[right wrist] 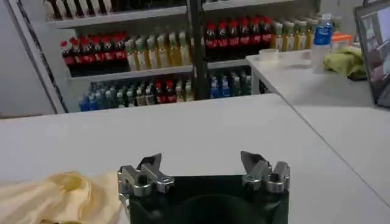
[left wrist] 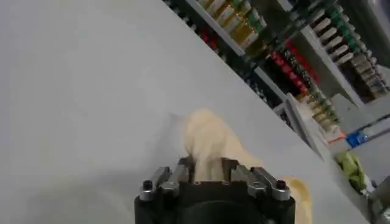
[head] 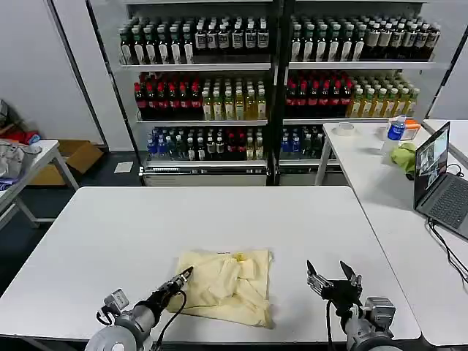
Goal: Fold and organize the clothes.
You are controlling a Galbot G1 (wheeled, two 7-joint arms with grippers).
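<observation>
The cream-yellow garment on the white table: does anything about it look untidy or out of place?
Yes. The cream-yellow garment lies bunched and wrinkled near the white table's front edge, its folds uneven. The left gripper is shut on its left edge, lifting a bit of cloth. The right gripper is open beside it, apart from it.

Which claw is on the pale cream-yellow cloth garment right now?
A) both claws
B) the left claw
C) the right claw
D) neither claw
B: the left claw is closed on the left edge of the pale cream-yellow cloth garment, while the right claw sits open over the bare white table, apart from the cloth.
</observation>
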